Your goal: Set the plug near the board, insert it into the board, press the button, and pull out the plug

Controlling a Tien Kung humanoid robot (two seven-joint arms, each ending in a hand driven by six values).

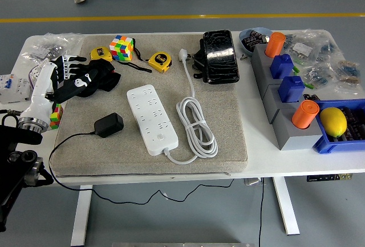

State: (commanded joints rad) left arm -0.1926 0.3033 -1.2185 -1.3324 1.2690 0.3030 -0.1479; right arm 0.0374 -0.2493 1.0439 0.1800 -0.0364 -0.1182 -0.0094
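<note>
A white power strip (151, 118) lies on the grey mat (228, 127), its button end toward the near edge and its white cord (197, 126) coiled beside it. A black plug adapter (108, 125) rests on the mat to the strip's left, with a thin black cable trailing off the near left edge. My left hand (71, 80) hovers at the mat's far left, above and left of the adapter, fingers spread and holding nothing. The right hand is out of view.
Behind the strip lie a colourful cube (122, 47), two yellow tape measures (159, 61), black gloves (102, 76) and a black pouch (218, 56). Grey holders with orange and blue parts (285, 96) and a blue bin with a lemon (333, 121) crowd the right side.
</note>
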